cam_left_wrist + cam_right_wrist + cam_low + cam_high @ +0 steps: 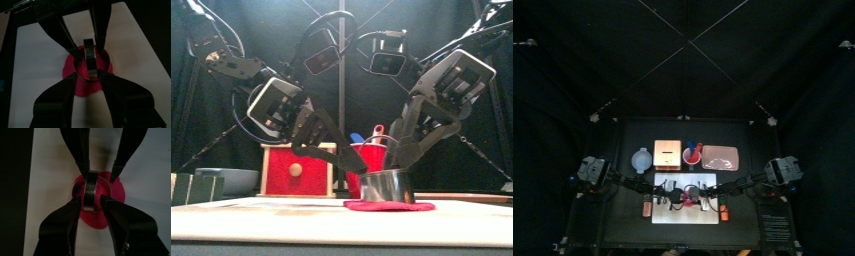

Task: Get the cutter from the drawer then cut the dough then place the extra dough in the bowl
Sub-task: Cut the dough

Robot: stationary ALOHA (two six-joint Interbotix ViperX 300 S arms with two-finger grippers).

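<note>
White cutting board (700, 214) at front centre, bare around the dough, its edges well clear of the work. Left gripper (90, 77) and right gripper (94, 203) meeting over the flat red dough (418, 207) mid-board, each open around the handle of the metal cutter (388, 187) upright on it.

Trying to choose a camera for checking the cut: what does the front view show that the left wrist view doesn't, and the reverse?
Only the front view: the box, cup and bowl behind the board. Only the left wrist view: the handle of the cutter from above and the outline of the dough around it. Both: the cutter standing on the dough on the board, with the left gripper and right gripper at it.
</note>
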